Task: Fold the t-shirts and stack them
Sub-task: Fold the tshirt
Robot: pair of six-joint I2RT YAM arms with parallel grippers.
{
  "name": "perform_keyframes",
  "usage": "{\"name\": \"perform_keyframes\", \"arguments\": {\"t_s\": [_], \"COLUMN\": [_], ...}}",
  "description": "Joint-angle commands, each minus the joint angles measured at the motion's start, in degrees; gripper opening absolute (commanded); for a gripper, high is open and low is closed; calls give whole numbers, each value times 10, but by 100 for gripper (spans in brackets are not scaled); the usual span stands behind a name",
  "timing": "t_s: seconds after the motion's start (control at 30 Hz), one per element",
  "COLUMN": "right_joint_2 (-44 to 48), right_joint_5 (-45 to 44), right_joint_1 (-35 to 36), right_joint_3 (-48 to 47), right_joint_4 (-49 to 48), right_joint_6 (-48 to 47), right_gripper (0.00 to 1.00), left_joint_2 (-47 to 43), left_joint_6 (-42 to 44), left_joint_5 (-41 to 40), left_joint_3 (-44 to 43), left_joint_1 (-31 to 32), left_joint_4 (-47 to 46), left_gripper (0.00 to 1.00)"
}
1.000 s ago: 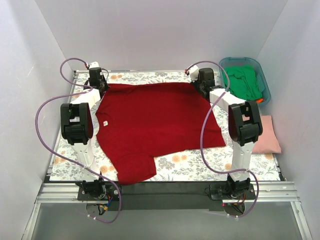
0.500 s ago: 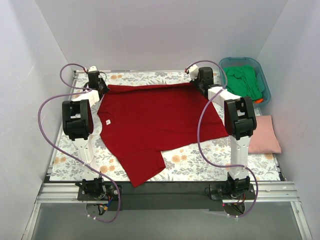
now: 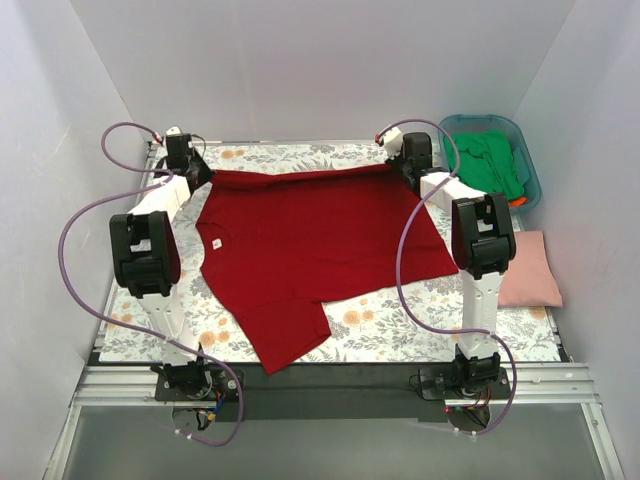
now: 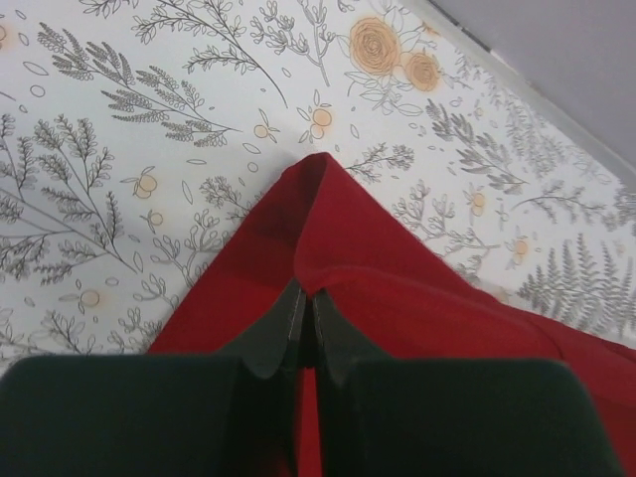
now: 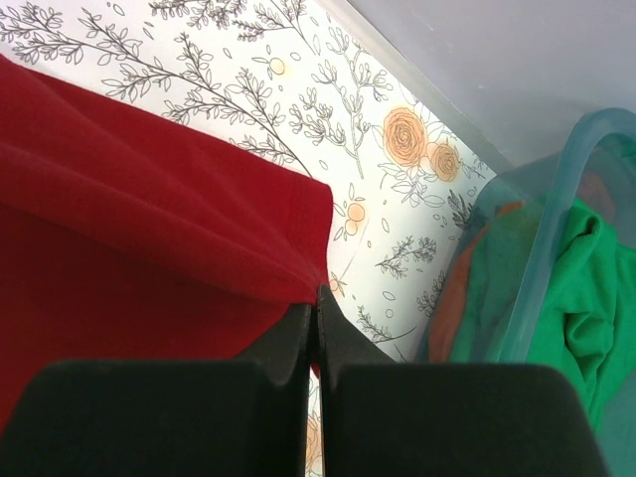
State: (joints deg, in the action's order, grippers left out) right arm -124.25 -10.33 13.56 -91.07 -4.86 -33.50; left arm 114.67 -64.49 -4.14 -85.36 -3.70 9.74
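The deep red t-shirt [image 3: 300, 250] lies spread on the floral table cover, its white neck label at the left and one sleeve hanging toward the near edge. My left gripper [image 3: 198, 175] is shut on its far left corner, seen in the left wrist view [image 4: 306, 290] pinching a raised fold of red cloth [image 4: 338, 229]. My right gripper [image 3: 398, 168] is shut on the far right corner, seen in the right wrist view [image 5: 318, 293] on the red cloth [image 5: 149, 219]. The green t-shirt [image 3: 488, 162] lies in the teal tub. The pale pink t-shirt [image 3: 528, 270] lies folded at the right.
The teal plastic tub [image 3: 528, 150] stands at the back right, also in the right wrist view [image 5: 542, 248]. White walls close in the table on three sides. The floral cover [image 3: 400, 320] shows bare near the front edge.
Both grippers still hold the shirt's far edge at the back of the table. The left arm has swung outward to the left. The near sleeve has shifted right and lies straighter.
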Motion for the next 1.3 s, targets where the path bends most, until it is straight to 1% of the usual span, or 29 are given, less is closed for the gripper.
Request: {"name": "perform_keyframes", "arguments": {"t_s": [0.0,0.03,0.33,0.37,0.5,0.67,0.77,1.0,1.17,1.27], "right_joint_2": [33,36,74,77,92,97,97,92,83,78], "right_joint_5": [-15,-16,-28,-31,-42,-48,-51,-51,-43,-42], "right_joint_1": [-6,-6,-6,-7,-6,-7,-6,-6,-6,-6], "right_joint_3": [4,6,41,44,62,75,82,95,101,108], "right_joint_4": [-27,-26,-25,-26,-26,-25,-26,-26,-25,-26], "right_joint_6": [-11,-13,-14,-13,-14,-19,-20,-12,2,4], "right_gripper": [1,1,1,1,1,1,1,2,3,4], "left_joint_2": [-73,-79,-145,-151,-196,-247,-287,-370,-397,-404], "left_joint_6": [-41,-48,-102,-108,-140,-166,-181,-254,-289,-303], "left_joint_5": [5,6,41,66,86,81,74,87,97,106], "left_joint_3": [1,-2,12,23,55,99,130,227,334,371], "left_joint_1": [-5,-6,-5,-6,-6,-6,-7,-7,-7,-7], "left_joint_4": [56,75,136,139,147,154,160,165,137,107], "left_gripper": [0,0,0,0,0,0,0,0,0,0]}}
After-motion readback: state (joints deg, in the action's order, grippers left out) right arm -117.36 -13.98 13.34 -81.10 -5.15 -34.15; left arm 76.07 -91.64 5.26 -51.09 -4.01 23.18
